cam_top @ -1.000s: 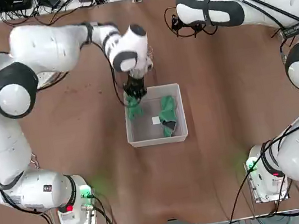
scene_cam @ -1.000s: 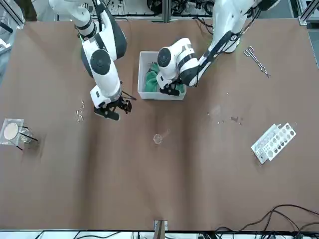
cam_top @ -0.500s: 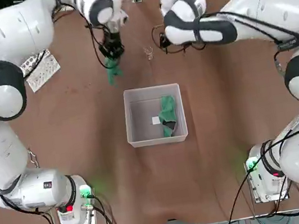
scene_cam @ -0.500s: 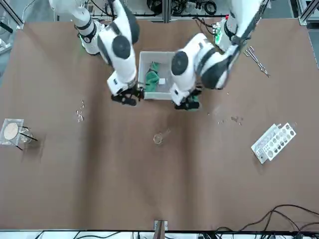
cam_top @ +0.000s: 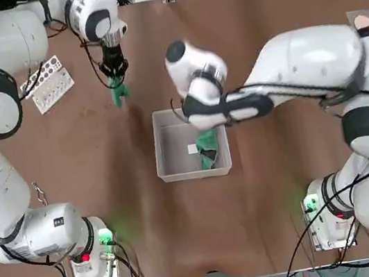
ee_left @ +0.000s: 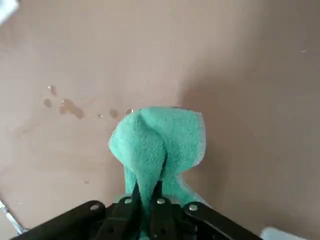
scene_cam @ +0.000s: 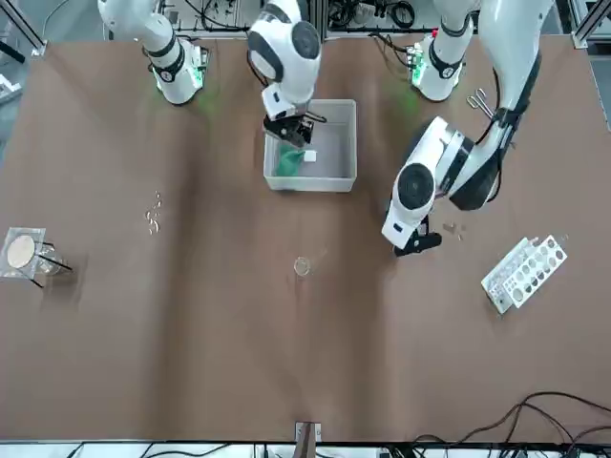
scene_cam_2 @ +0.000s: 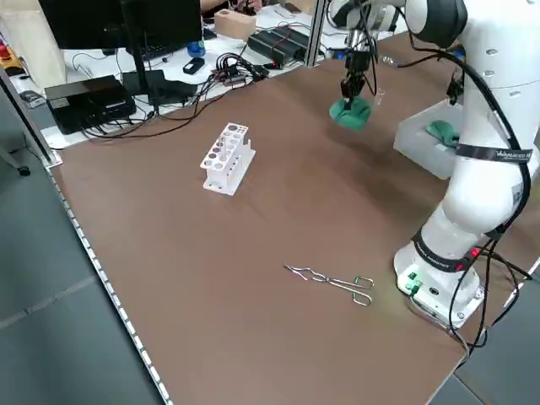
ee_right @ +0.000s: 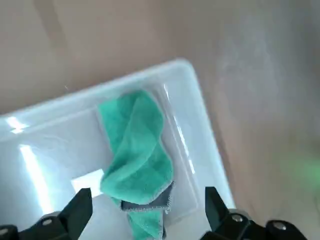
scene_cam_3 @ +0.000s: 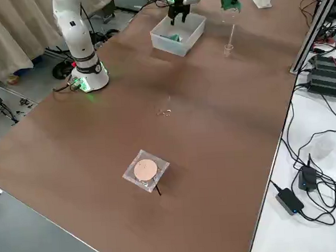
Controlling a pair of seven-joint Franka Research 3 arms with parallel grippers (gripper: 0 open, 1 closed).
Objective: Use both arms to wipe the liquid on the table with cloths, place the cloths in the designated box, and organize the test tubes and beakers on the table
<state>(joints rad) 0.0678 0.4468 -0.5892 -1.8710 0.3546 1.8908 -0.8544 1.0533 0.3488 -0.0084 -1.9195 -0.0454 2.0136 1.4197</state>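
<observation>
My left gripper (cam_top: pixel 116 77) is shut on a green cloth (cam_top: pixel 118 94) that hangs from it over the table (cam_top: pixel 70 170), beyond the box's left corner. Small liquid drops (ee_left: pixel 65 105) lie on the wood beside that cloth (ee_left: pixel 157 145). My right gripper (ee_right: pixel 148 200) hovers open above the pale box (cam_top: pixel 195 174), over a second green cloth (ee_right: pixel 137 160) lying inside. More liquid drops lie on the table's right half. The beaker (scene_cam: pixel 24 253) on its wire stand is at the far right corner.
A white rack with round holes (cam_top: pixel 49 82) stands at the far left, and metal tongs (scene_cam_2: pixel 333 280) lie near the left arm's base. A small clear glass (scene_cam: pixel 303 265) sits beyond the box. Cables and electronics (scene_cam_2: pixel 126 76) crowd the far edge.
My left gripper carried its cloth from the box's left edge out to just beyond the box's far left corner. The right arm swung in from the far side to above the box.
</observation>
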